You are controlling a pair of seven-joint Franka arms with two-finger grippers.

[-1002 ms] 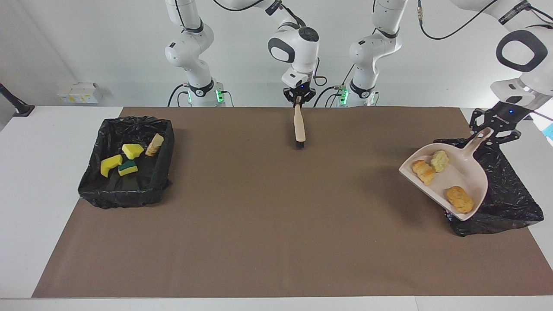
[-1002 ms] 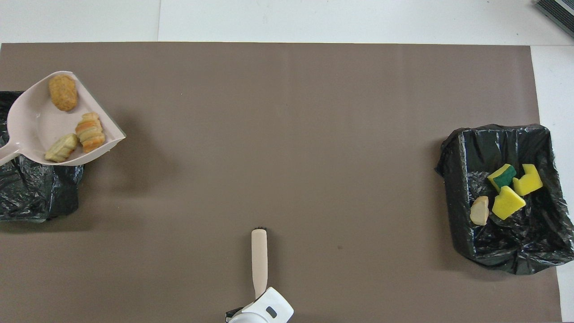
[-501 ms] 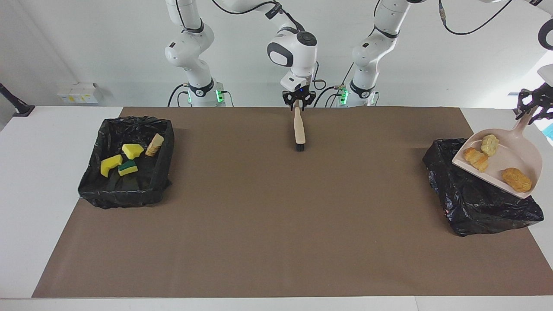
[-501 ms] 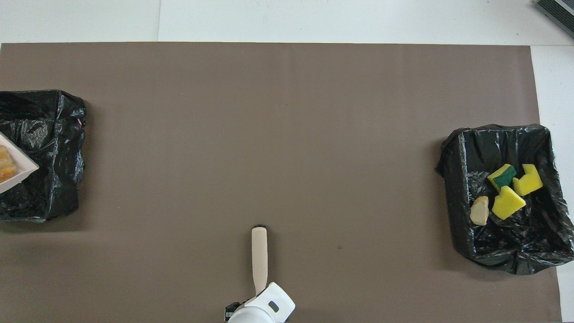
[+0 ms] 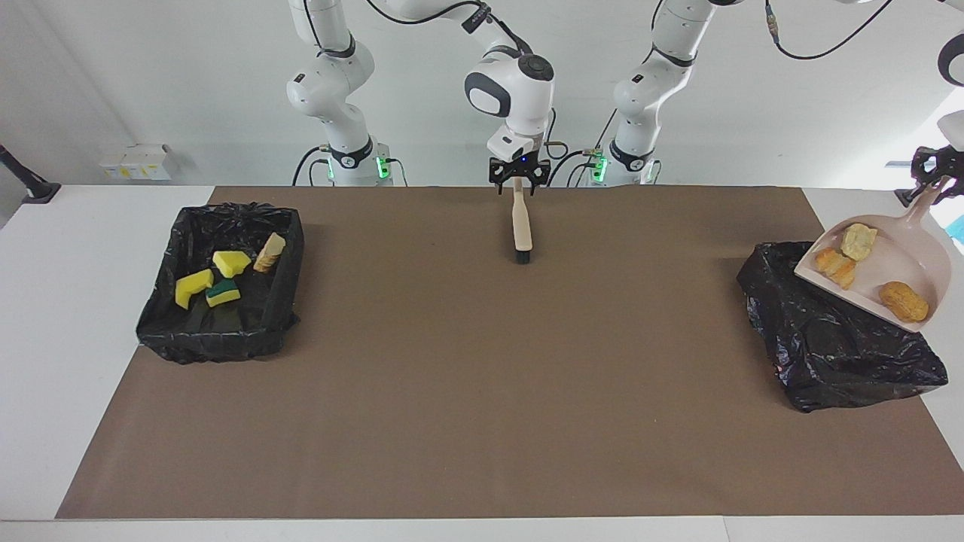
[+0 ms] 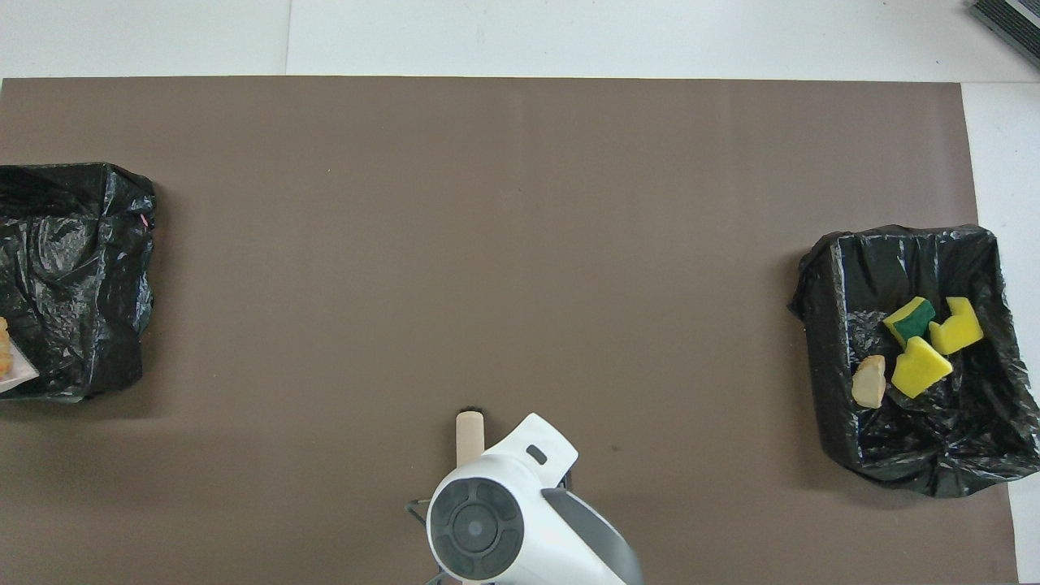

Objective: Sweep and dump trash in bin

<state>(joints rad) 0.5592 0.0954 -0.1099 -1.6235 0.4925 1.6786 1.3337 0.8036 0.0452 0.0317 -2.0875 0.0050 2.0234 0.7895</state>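
A beige dustpan [image 5: 896, 260] hangs tilted over the black-lined bin [image 5: 836, 346] at the left arm's end, and my left gripper [image 5: 934, 177] is shut on its handle. Three tan pastry scraps of trash [image 5: 834, 265] lie in the pan. In the overhead view only a corner of the dustpan [image 6: 15, 372] shows above that bin [image 6: 73, 268]. The brush [image 5: 521, 226] lies flat on the mat near the robots. My right gripper [image 5: 518, 181] stands open over its handle end. In the overhead view the right wrist covers the handle, leaving the brush [image 6: 470, 426] tip visible.
A second black-lined bin [image 5: 162, 331] at the right arm's end holds yellow sponge chunks [image 5: 193, 287], one green-topped [image 5: 223, 292], and a bread piece [image 5: 269, 251]. The same bin [image 6: 837, 422] appears in the overhead view. A brown mat [image 5: 482, 391] covers the table.
My left arm carried the loaded dustpan outward and upward, over the bin at its end. My right gripper opened off the brush handle, and its wrist swung over the brush.
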